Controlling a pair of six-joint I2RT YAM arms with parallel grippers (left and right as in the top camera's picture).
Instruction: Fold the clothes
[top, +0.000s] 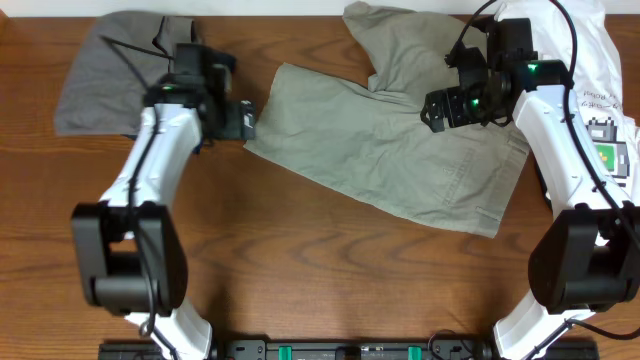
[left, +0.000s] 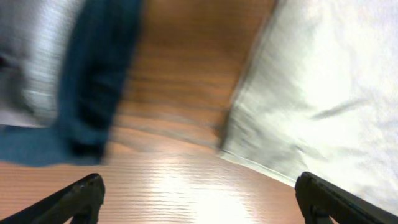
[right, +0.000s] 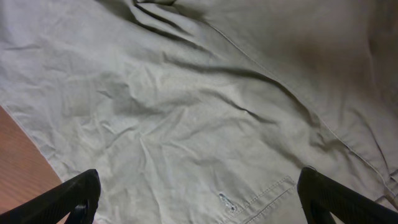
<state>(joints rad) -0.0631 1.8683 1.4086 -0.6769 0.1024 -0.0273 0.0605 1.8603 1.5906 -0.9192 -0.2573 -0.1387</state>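
Observation:
Khaki-olive shorts (top: 400, 150) lie spread and creased across the middle and back of the table. My right gripper (top: 440, 108) hovers over their upper right part, open, with only wrinkled cloth and a pocket seam (right: 261, 193) below its fingers (right: 323, 199). My left gripper (top: 246, 120) is open just off the shorts' left edge (left: 249, 155), above bare wood. A grey garment (top: 105, 75) lies at the back left and shows blurred in the left wrist view with a dark blue piece (left: 93, 81). A white tee with green print (top: 605, 120) lies at the right edge.
The wooden table (top: 300, 270) shows bare wood in front of the shorts and between the two arms' bases. The left arm's links cross part of the grey garment. The right arm's links lie over the white tee.

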